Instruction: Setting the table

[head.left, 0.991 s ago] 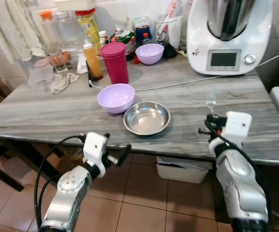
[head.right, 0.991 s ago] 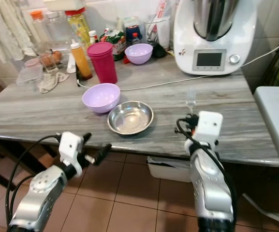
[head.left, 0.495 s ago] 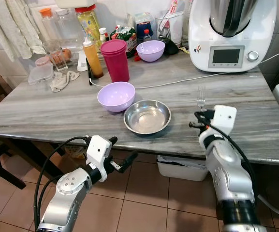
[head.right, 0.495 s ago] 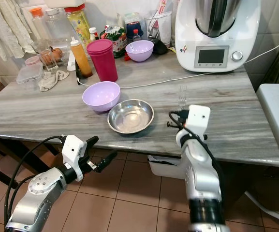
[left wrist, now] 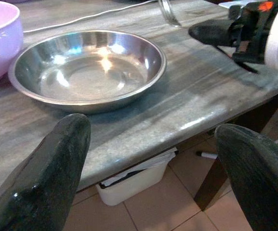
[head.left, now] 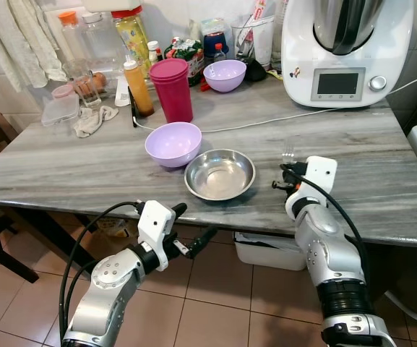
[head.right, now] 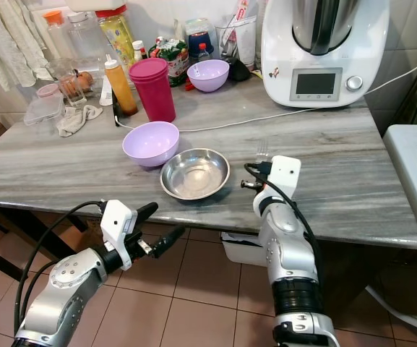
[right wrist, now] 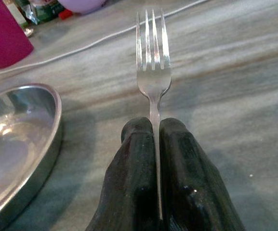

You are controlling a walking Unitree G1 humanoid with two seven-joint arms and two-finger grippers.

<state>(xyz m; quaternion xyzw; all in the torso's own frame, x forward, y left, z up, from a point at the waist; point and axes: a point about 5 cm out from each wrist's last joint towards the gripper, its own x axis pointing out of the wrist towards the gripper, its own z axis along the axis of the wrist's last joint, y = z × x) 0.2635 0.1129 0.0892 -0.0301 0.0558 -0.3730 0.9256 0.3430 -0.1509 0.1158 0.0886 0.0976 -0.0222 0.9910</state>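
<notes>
Midway, you see the right end effector [right wrist: 155, 137] clamped on a fork [right wrist: 152, 77] just right of the steel bowl [head.left: 220, 175], not yet laid; the left end effector [head.left: 194, 230] hangs open just off the table's front edge.

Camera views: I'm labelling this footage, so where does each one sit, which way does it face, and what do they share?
Left eye: on the head, looking down at the table; both arms show.
Right eye: beside it, same scene.
Left wrist: just off the table's front edge, facing the steel bowl between open fingers.
Right wrist: over the tabletop, along shut fingers holding a fork.
Shared: the steel bowl appears in all four.
</notes>
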